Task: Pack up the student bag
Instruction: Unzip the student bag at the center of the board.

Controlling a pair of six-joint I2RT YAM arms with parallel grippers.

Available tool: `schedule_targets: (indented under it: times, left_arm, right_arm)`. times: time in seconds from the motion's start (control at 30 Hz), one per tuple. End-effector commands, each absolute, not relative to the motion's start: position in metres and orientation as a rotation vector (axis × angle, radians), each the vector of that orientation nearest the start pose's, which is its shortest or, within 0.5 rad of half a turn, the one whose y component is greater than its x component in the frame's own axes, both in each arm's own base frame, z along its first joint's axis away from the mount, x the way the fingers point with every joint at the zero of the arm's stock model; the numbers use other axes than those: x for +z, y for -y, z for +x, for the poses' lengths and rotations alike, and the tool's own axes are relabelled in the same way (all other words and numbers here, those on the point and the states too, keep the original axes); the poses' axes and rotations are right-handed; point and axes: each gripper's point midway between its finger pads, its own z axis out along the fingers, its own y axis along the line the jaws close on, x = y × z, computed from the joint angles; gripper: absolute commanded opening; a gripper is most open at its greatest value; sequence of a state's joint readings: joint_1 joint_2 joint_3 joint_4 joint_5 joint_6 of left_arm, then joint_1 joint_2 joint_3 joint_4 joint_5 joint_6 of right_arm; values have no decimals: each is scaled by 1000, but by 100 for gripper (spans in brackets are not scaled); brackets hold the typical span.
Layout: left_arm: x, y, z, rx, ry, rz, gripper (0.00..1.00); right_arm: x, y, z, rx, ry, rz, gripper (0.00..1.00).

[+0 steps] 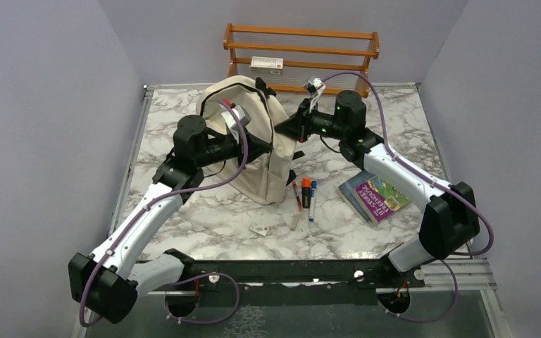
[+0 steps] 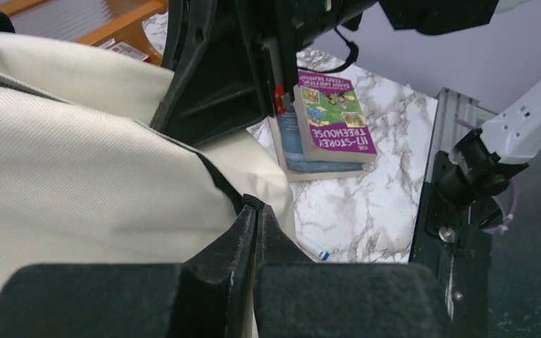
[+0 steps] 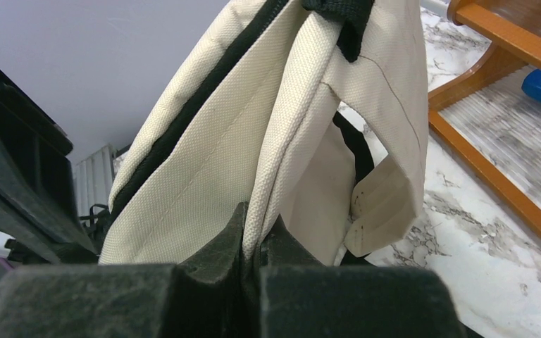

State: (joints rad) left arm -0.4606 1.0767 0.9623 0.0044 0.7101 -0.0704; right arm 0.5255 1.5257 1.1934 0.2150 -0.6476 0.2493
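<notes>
The student bag stands upright at the upper middle of the overhead view, on the marble table, with an arm at each side of it. It is cream fabric with black zip trim and black straps, and carries no readable label.

The left gripper is clenched. In the left wrist view its fingertips meet low in the middle of the frame, right where the bag's black trim runs into them. The right gripper is also closed. In its own view a folded cream edge of the bag runs down between the two fingers at the bottom centre of the frame.

Right of centre in the overhead view lies a purple book, resting on a second book with a bluish cover. The left wrist view shows the purple cover upside down, with "117-STOREY TREEHOUSE" readable and a smaller line of text too small to read.

Between the bag and the books lie a red pen, an orange-capped marker and a blue marker, side by side. A small white card lies lower down.

At the top centre a wooden rack holds a white box with a red mark; its print is too small to read.
</notes>
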Motion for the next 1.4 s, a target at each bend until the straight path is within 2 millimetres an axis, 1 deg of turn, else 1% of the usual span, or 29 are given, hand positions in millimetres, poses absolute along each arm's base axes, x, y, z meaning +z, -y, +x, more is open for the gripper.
schedule_targets:
  times: [0.0, 0.13, 0.2, 0.23, 0.33, 0.43, 0.5, 0.57, 0.6, 0.7, 0.83, 0.87, 0.93, 1.0, 1.13, 1.27, 1.37]
  left_arm:
    - [355, 260, 249, -1037, -1461, 832, 0]
    - [370, 256, 259, -991, -1455, 774, 0]
    - [367, 255, 262, -978, -1484, 764, 0]
    - [366, 255, 264, -976, -1491, 766, 0]
    - [358, 258, 265, -988, -1514, 778, 0]
    - [355, 257, 264, -987, -1518, 777, 0]
    - [355, 256, 263, -983, -1514, 775, 0]
    - [354, 255, 262, -976, -1511, 775, 0]
    - [353, 254, 262, -973, -1514, 774, 0]
    - [350, 253, 262, -964, -1526, 770, 0]
    - [346, 252, 263, -956, -1539, 765, 0]
    - [346, 252, 264, -954, -1541, 762, 0]
    - [345, 251, 264, -949, -1545, 757, 0]
    - [344, 250, 265, -945, -1548, 753, 0]
    - [343, 250, 266, -944, -1553, 748, 0]
    - [344, 250, 266, -943, -1552, 747, 0]
    - [343, 250, 266, -942, -1553, 748, 0]
  right_arm:
    - [284, -326, 337, 1065, -1628, -792, 0]
    - [288, -326, 337, 1043, -1583, -831, 1]
    - [290, -327, 337, 1035, -1556, -847, 2]
    - [292, -327, 337, 1035, -1544, -856, 5]
    - [301, -328, 336, 1026, -1510, -874, 19]
    - [311, -321, 337, 981, -1492, -847, 34]
    - [312, -313, 339, 930, -1497, -822, 41]
    - [312, -305, 340, 880, -1502, -800, 45]
    - [315, -300, 338, 859, -1497, -788, 46]
    - [316, -288, 331, 811, -1490, -764, 50]
    - [322, -282, 309, 829, -1431, -803, 54]
    - [320, -282, 305, 836, -1426, -808, 54]
    - [320, -283, 296, 846, -1407, -826, 57]
    - [320, -288, 288, 850, -1388, -836, 58]
    - [325, -305, 275, 809, -1314, -894, 62]
    - [330, -317, 272, 774, -1256, -931, 65]
    - [325, -325, 276, 732, -1235, -963, 67]
